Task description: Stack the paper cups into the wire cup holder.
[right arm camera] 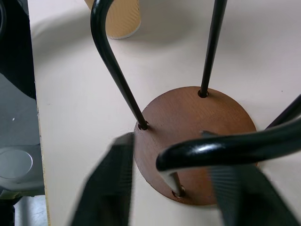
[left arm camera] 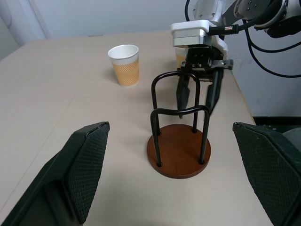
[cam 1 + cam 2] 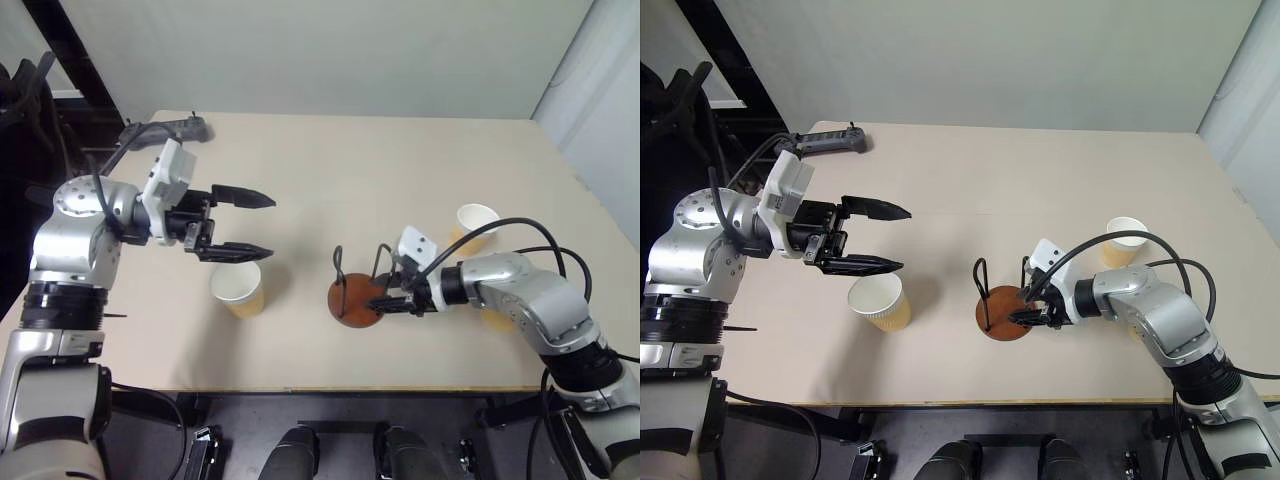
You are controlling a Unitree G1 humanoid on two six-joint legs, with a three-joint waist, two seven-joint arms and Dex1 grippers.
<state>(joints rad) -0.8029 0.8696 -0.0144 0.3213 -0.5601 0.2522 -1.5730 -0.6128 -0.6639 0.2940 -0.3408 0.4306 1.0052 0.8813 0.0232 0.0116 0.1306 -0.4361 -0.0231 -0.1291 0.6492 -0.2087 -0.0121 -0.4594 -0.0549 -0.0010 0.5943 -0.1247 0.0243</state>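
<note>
Lab: bare table [image 3: 400, 170], plain walls

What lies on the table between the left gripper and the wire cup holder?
One paper cup stands upright there, just below the open left gripper and apart from the wire cup holder. The left eye view shows it.

No readable text, labels, brands or numbers on anything.
</note>
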